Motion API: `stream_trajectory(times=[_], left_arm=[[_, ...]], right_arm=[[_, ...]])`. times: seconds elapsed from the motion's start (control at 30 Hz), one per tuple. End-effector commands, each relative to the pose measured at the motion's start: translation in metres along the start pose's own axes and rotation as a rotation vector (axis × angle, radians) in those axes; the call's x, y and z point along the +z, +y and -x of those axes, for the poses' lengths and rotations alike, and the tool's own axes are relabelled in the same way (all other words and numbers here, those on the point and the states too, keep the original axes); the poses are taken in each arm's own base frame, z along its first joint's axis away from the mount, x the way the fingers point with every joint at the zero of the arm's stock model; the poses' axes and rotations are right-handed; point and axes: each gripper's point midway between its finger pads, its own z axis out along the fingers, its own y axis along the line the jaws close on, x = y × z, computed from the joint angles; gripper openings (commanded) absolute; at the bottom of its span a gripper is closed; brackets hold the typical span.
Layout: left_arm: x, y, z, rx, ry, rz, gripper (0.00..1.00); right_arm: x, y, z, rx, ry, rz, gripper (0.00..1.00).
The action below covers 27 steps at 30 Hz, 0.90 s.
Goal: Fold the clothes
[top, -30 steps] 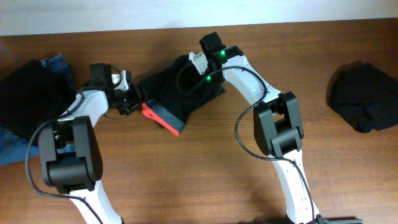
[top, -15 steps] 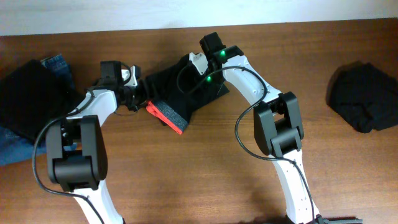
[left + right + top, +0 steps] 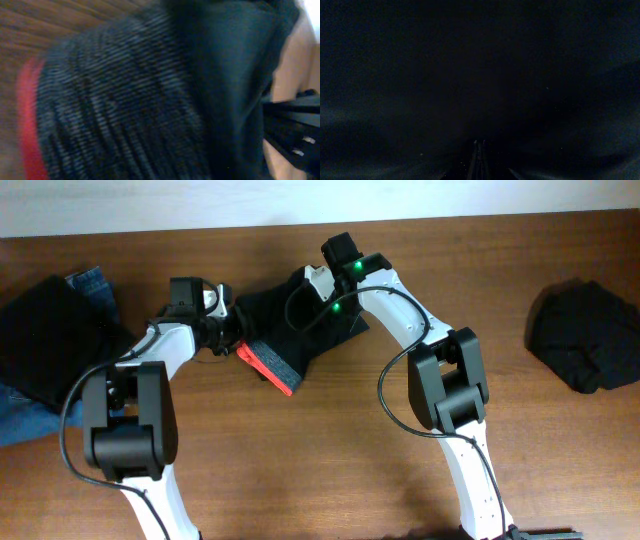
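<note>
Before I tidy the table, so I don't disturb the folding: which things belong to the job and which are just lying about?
Job: black trousers with grey waistband.
Lying about: blue jeans; black cloth on them; black bundle far right.

The worktop [image 3: 300, 470] is warm brown wood with a fine, streaky grain. The trousers [image 3: 290, 310] are plain black. Their waistband [image 3: 115, 100] is dark grey, ribbed in thin parallel lines, and edged by a bright red-orange trim [image 3: 265, 372]. The right wrist view is almost wholly black cloth. At the far left, faded blue denim jeans [image 3: 90, 283] peek from under a black garment [image 3: 45, 335]. A second black bundle [image 3: 590, 335] lies at the right. The left arm [image 3: 150, 355] and right arm [image 3: 400, 320] are white with black joints, and the right one carries two green lights [image 3: 355, 270].
</note>
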Motion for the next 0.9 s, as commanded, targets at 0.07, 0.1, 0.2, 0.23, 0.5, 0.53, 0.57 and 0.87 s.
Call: stream_trajectory(times=[0.07, 0.1, 0.2, 0.23, 0.5, 0.53, 0.57, 0.87], left_arm=[[0.026, 0.026, -0.021, -0.039, 0.046, 0.051, 0.3], [0.026, 0.025, -0.019, -0.035, 0.041, 0.049, 0.16], [0.026, 0.025, -0.019, -0.033, 0.038, 0.048, 0.0], [0.025, 0.025, -0.018, -0.031, 0.036, 0.047, 0.0], [-0.014, 0.014, 0.013, 0.001, -0.078, 0.078, 0.0], [-0.031, 0.012, 0.024, 0.019, -0.127, 0.115, 0.0], [-0.04, 0.011, 0.029, 0.03, -0.154, 0.136, 0.0], [-0.131, -0.014, 0.074, 0.18, -0.424, 0.311, 0.0]], right_arm=[[0.006, 0.005, -0.001, -0.003, 0.011, 0.018, 0.09], [0.006, 0.005, -0.002, -0.002, 0.013, 0.018, 0.09], [0.006, 0.005, -0.003, -0.001, 0.016, 0.018, 0.09], [0.006, 0.005, -0.003, -0.001, 0.017, 0.018, 0.09], [-0.041, 0.001, 0.011, 0.003, -0.015, -0.023, 0.09], [-0.068, 0.001, 0.021, 0.002, -0.051, -0.034, 0.09], [-0.084, 0.001, 0.028, 0.001, -0.075, -0.041, 0.1], [-0.209, -0.006, 0.041, 0.033, -0.194, -0.098, 0.12]])
